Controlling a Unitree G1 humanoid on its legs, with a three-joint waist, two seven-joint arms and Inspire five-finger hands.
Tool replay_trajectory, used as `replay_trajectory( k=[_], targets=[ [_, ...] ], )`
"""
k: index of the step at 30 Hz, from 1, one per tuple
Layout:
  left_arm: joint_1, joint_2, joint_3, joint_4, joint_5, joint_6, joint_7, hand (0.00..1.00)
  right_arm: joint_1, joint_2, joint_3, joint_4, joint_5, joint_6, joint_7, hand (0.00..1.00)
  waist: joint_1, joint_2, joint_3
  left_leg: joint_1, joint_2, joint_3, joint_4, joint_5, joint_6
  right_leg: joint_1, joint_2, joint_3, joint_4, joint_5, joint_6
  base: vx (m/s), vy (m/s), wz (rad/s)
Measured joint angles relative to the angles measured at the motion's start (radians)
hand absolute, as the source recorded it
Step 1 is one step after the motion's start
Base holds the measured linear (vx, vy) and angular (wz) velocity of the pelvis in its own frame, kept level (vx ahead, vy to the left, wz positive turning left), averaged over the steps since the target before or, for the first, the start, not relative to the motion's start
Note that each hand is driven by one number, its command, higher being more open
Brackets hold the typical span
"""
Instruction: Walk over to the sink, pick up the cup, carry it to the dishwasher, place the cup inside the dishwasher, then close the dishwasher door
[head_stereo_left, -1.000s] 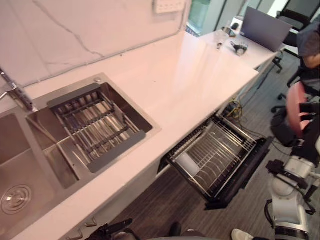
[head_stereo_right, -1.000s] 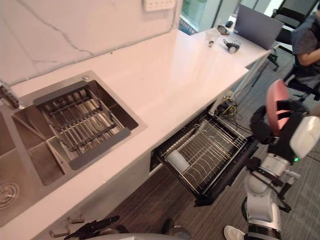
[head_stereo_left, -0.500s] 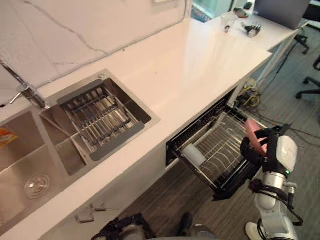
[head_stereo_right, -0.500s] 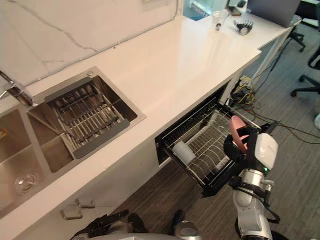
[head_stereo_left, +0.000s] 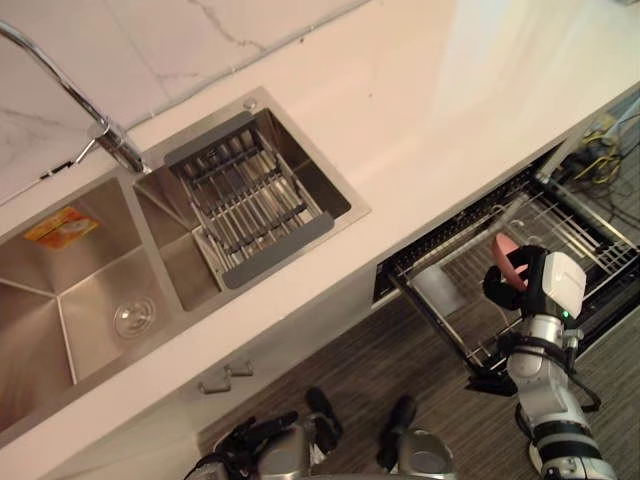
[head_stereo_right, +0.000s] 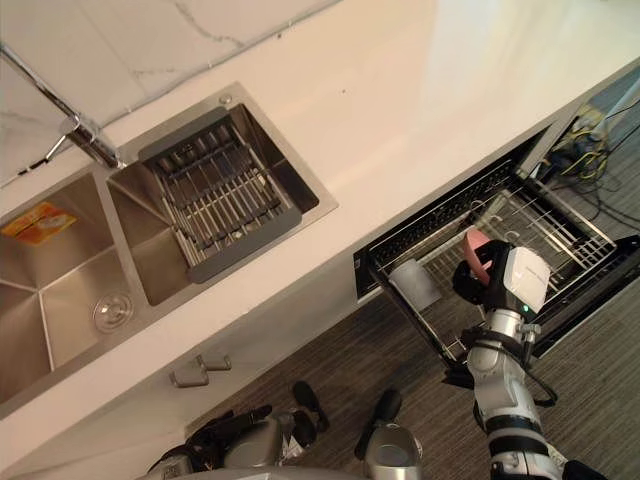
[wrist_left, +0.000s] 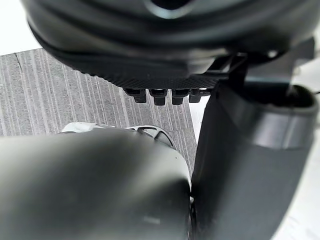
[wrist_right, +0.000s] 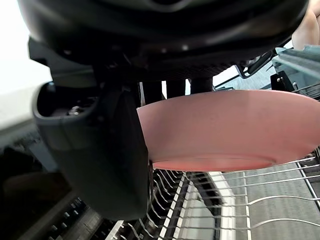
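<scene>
The cup (head_stereo_left: 505, 255) is held by the curled right hand (head_stereo_left: 502, 290) above the open dishwasher rack (head_stereo_left: 565, 225), right of the sink (head_stereo_left: 90, 290). Pickup and carry appear done; placing and door-closing remain. The left hand (head_stereo_left: 255, 437) is kept relaxed, near left.

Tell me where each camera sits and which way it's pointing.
Left eye view: on the head, looking down at the sink, counter and open dishwasher; right hand holds the pink cup.
Right eye view: beside it, sharing that scene; left hand low down.
Left wrist view: on the left wrist, facing the floor past its hand.
Right wrist view: on the right wrist, facing the cup above the rack.
</scene>
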Motion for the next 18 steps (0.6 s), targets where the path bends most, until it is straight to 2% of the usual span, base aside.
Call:
replay_trajectory(
  k=[4, 5, 8, 13, 18],
  targets=[
    [-0.023, -0.004, -0.003, 0.000, -0.058, -0.014, -0.011, 1.00, -0.095, -0.056, 0.001, 0.095, 0.037, 0.057, -0.046, 0.00, 0.001, 0.034, 0.063, -0.038, -0.007, -0.030, -0.001, 0.022, 0.003, -0.036, -0.011, 0.000, 0.018, -0.006, 0.000, -0.04, 0.058, 0.13],
    [-0.025, -0.007, -0.004, 0.000, -0.068, -0.015, -0.011, 1.00, -0.106, -0.063, 0.001, 0.108, 0.055, 0.067, -0.047, 1.00, 0.002, 0.040, 0.067, -0.045, -0.009, -0.036, -0.002, 0.024, 0.003, -0.043, -0.013, 0.000, 0.021, -0.007, 0.000, -0.03, 0.039, 0.04],
    [-0.031, -0.019, -0.005, 0.003, -0.091, -0.022, -0.011, 1.00, -0.128, -0.062, 0.012, 0.143, 0.124, 0.106, -0.056, 1.00, 0.007, 0.054, 0.085, -0.054, -0.014, -0.067, -0.007, 0.033, -0.009, -0.056, -0.017, 0.002, 0.023, -0.010, 0.000, 0.00, 0.012, 0.00],
    [-0.035, -0.025, -0.007, 0.004, -0.092, -0.033, -0.012, 1.00, -0.127, -0.043, 0.014, 0.178, 0.143, 0.139, -0.058, 1.00, 0.018, 0.052, 0.087, -0.055, -0.013, -0.072, -0.007, 0.042, -0.022, -0.056, -0.021, -0.001, 0.030, -0.005, -0.005, 0.04, 0.013, 0.01],
    [-0.038, -0.026, -0.006, 0.003, -0.109, -0.034, -0.012, 1.00, -0.137, -0.007, 0.018, 0.176, 0.213, 0.135, -0.056, 1.00, 0.018, 0.038, 0.096, -0.053, -0.014, -0.079, -0.006, 0.047, -0.029, -0.055, -0.024, -0.003, 0.040, -0.006, -0.006, 0.00, 0.023, 0.01]
  ],
)
